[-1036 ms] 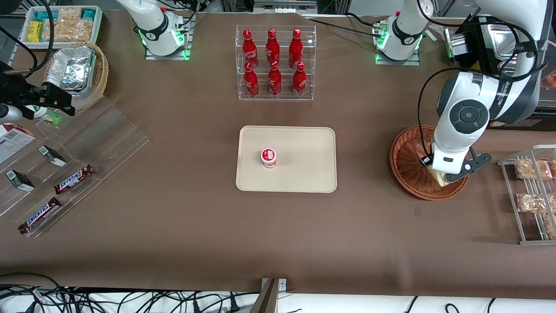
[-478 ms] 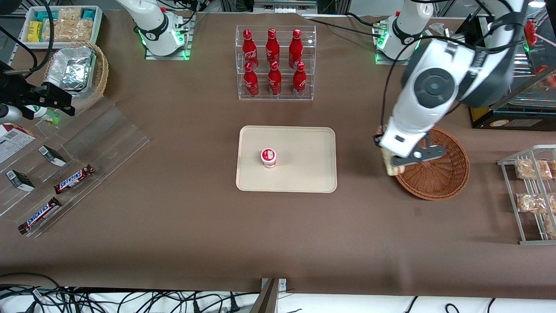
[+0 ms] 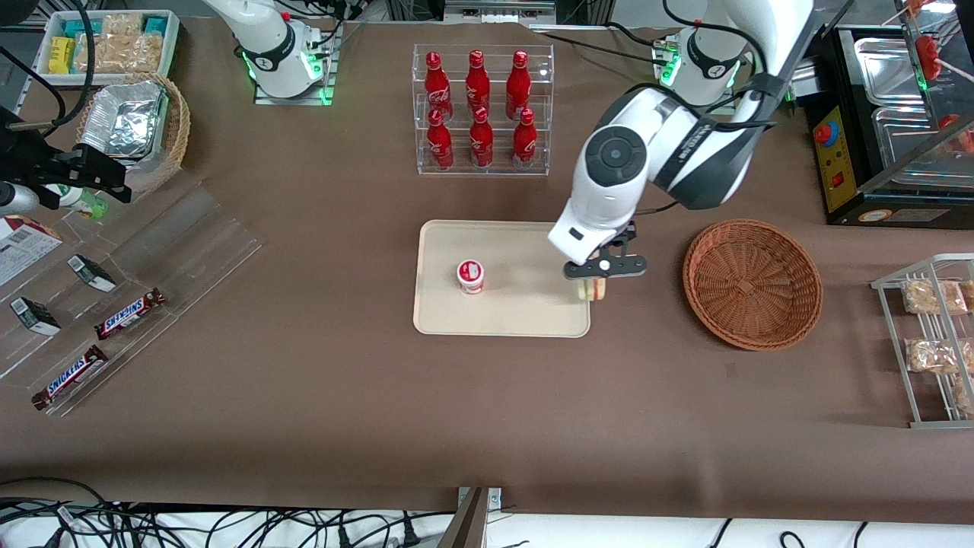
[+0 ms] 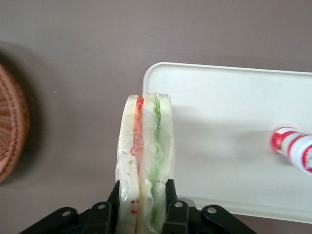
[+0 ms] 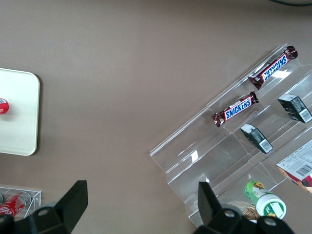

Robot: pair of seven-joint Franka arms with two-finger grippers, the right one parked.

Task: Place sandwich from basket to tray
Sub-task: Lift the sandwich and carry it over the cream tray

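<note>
The wrapped wedge sandwich [image 4: 146, 156], white bread with red and green filling, hangs in my left gripper [image 4: 144, 195], whose black fingers [image 4: 170, 192] are shut on its two bread faces. In the front view the gripper [image 3: 592, 283] carries the sandwich [image 3: 592, 290] above the edge of the cream tray [image 3: 525, 316] nearest the basket. The reddish-brown wicker basket [image 3: 752, 283] stands empty beside the tray, toward the working arm's end of the table. The tray's corner [image 4: 161, 73] and the basket's rim [image 4: 10, 126] both show in the left wrist view.
A small red-and-white cup [image 3: 470, 275] stands on the tray. A clear rack of red bottles [image 3: 479, 106] is farther from the front camera than the tray. A wire rack of bagged snacks [image 3: 932, 335] stands at the working arm's end; chocolate bars [image 3: 129, 313] lie at the parked arm's end.
The gripper lifted the sandwich out of the basket and carried it across to the tray's edge. The basket now stands empty.
</note>
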